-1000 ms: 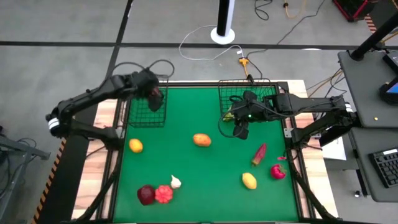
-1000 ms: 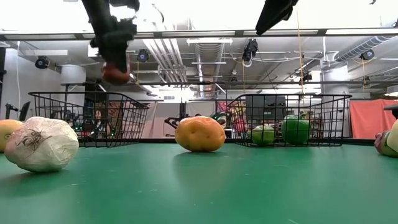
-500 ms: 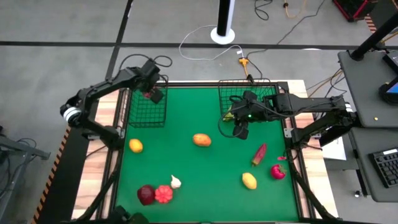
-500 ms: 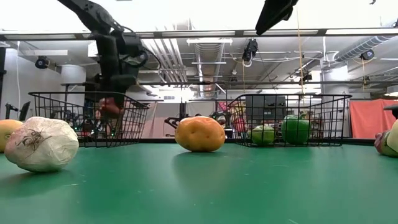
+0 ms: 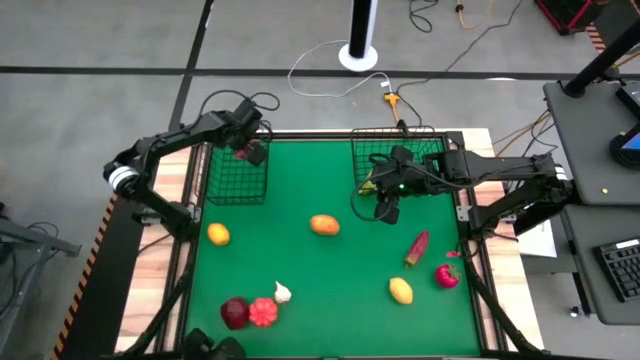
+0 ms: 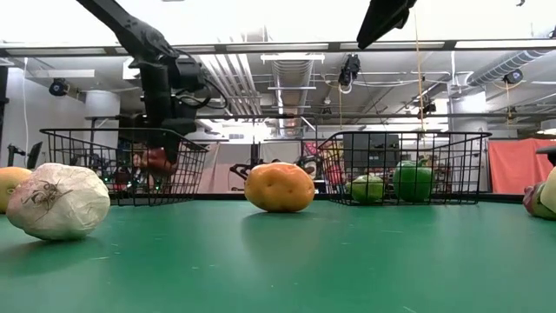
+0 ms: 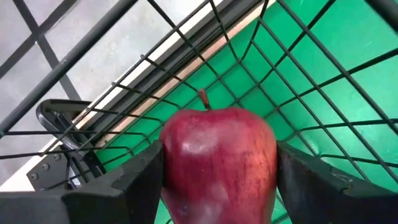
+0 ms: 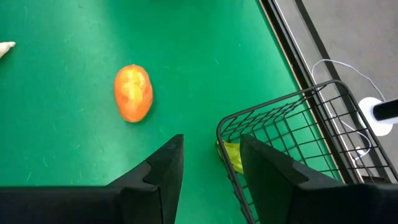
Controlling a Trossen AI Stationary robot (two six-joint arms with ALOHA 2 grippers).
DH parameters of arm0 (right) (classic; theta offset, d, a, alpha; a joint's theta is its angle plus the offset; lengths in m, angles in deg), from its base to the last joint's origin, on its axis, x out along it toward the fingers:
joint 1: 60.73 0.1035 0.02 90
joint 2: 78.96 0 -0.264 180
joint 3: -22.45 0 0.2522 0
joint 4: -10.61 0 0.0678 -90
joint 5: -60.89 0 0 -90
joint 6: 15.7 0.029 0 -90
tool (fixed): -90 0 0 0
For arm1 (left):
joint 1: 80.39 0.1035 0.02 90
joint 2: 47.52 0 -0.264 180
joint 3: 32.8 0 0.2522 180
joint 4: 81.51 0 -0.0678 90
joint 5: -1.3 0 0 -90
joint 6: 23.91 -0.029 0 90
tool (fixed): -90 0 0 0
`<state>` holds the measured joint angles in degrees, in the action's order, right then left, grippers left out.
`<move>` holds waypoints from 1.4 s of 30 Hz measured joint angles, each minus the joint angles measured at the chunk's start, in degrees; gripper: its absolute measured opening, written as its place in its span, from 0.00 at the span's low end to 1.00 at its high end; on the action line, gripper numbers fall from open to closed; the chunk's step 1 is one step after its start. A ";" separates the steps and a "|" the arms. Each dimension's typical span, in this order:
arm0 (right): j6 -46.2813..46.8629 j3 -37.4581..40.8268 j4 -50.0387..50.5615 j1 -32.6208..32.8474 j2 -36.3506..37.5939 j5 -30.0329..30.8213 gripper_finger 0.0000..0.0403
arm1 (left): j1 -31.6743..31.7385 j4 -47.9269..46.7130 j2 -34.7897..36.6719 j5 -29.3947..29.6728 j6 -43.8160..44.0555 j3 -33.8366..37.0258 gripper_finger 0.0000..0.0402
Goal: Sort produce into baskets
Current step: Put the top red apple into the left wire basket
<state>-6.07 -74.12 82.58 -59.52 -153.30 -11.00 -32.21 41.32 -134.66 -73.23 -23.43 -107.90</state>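
My left gripper (image 5: 247,152) is shut on a red apple (image 7: 217,155) and has it down inside the left wire basket (image 5: 237,172), at the table's far left. In the low view the apple (image 6: 156,159) sits below the basket's rim and above its floor. My right gripper (image 5: 386,210) hangs open over the green table just near of the right basket (image 5: 395,150); nothing is between its fingers (image 8: 155,177). That basket holds green produce (image 6: 413,181). My left gripper pinches the apple between its two fingers (image 7: 127,186), one on each of its opposite sides (image 7: 171,158). The fingers slant down from above into the basket. The apple hangs clear of the basket floor, its stem (image 7: 202,96) pointing away from the gripper.
Loose on the table lie an orange piece (image 5: 324,224), a yellow one (image 5: 218,234), a white one (image 5: 283,292), a red one (image 5: 263,312), a maroon one (image 5: 235,313), another yellow one (image 5: 401,290), a red one (image 5: 446,275) and a long red-green one (image 5: 417,247).
My left gripper has come down with the apple from above the left basket's rim to inside the basket, still shut on it; most of the drop came early in the second. My right arm has kept still.
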 joint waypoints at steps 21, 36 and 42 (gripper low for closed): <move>-0.02 0.00 0.00 0.00 0.00 0.00 0.37 | 0.00 -5.99 -0.06 -0.01 -1.47 1.01 0.65; -0.02 0.00 0.00 0.00 0.00 -0.02 0.37 | 0.00 -3.49 -0.06 0.02 -0.82 3.36 0.75; 0.24 0.00 0.00 0.00 0.00 -0.04 0.37 | 0.00 -2.64 -0.04 0.11 -1.45 3.29 0.80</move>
<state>-5.83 -74.12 82.58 -59.52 -153.30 -11.05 -32.21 38.68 -134.70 -73.12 -24.88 -104.61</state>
